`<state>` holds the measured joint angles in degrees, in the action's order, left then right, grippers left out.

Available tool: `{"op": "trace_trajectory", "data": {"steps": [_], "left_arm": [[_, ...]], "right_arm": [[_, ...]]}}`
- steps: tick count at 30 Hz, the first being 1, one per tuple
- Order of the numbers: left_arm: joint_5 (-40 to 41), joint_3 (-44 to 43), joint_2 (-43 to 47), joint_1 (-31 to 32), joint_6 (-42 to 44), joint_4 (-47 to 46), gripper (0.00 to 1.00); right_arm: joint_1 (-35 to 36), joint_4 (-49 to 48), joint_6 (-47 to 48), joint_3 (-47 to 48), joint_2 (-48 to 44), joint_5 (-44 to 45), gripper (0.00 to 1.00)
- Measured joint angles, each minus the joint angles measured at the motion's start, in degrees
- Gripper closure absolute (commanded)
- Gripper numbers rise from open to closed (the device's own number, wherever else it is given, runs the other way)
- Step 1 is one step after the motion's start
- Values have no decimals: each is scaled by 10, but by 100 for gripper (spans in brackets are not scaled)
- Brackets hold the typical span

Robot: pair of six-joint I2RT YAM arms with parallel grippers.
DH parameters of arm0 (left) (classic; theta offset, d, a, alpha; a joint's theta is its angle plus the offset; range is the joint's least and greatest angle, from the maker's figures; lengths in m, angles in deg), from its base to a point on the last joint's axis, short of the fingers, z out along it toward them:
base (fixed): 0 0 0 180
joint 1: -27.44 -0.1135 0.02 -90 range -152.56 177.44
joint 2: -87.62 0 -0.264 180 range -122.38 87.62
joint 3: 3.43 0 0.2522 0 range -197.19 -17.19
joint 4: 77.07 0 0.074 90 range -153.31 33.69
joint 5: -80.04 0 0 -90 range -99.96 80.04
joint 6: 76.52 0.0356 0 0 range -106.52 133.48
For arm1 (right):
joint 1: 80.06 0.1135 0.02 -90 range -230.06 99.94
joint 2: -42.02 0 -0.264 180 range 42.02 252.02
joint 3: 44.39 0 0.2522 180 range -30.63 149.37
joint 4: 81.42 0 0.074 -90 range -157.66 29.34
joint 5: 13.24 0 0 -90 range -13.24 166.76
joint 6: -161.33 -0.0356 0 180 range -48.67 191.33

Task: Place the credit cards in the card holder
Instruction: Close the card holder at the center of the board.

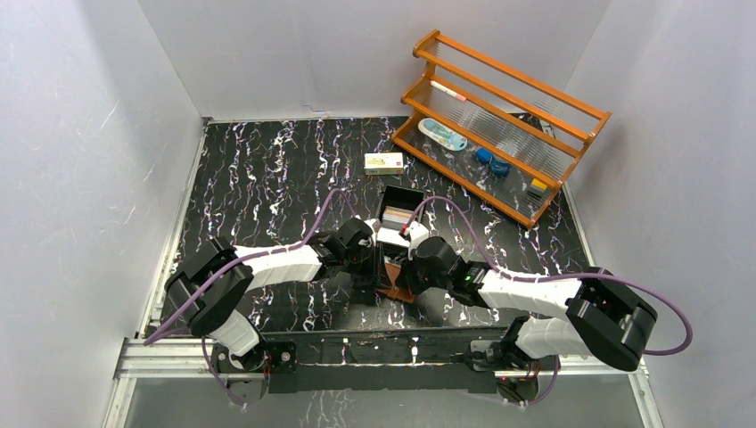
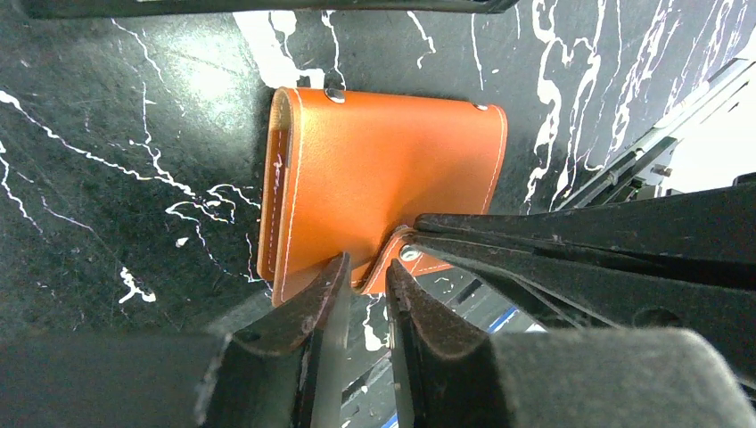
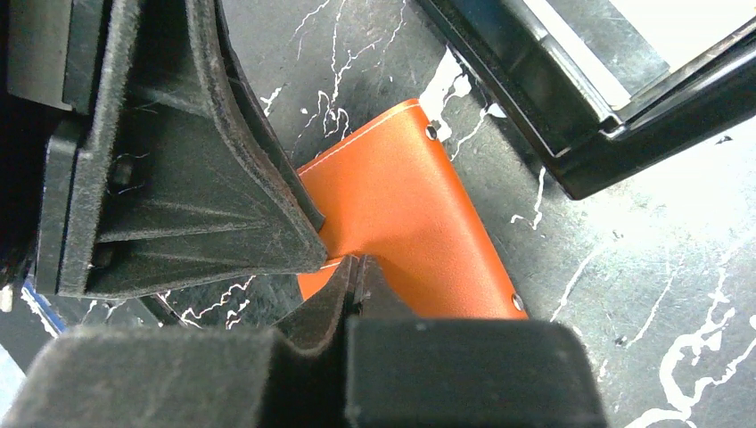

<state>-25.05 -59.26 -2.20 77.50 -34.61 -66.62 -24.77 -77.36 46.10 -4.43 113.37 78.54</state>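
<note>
A: What could go wrong?
B: The right gripper [image 3: 354, 272] is pinched shut on the tab of the card holder [image 2: 383, 169]. The left gripper [image 2: 367, 267] straddles that tab, fingers slightly apart. A tug may drag the whole closed holder, or the fingers may clash.
A: Where is it?
B: Flat between the grippers, just near of the black tray [image 3: 535, 107]. Its long axis runs roughly left-right, tab toward the near side.

Tbl [image 1: 267, 178] w/ holder [image 2: 392, 178], tray [image 1: 390, 198], carton [image 1: 383, 161], rack [image 1: 521, 77]
</note>
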Motion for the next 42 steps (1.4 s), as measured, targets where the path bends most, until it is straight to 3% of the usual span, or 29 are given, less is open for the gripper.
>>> {"op": "trace_trajectory", "data": {"steps": [24, 27, 31, 42], "left_arm": [[-21, -10, -13, 0, 32, -9, 72], [-19, -26, -23, 1, 36, 8, 73], [-10, -54, -42, 11, 43, 26, 76], [6, -76, -54, 20, 46, 53, 76]], "right_arm": [[-13, -14, 29, -2, 13, -5, 100], [-13, -12, 24, -2, 12, -4, 85], [-13, 19, 0, -2, -6, 3, 78], [-13, 88, -34, 15, -26, 15, 74]]}}
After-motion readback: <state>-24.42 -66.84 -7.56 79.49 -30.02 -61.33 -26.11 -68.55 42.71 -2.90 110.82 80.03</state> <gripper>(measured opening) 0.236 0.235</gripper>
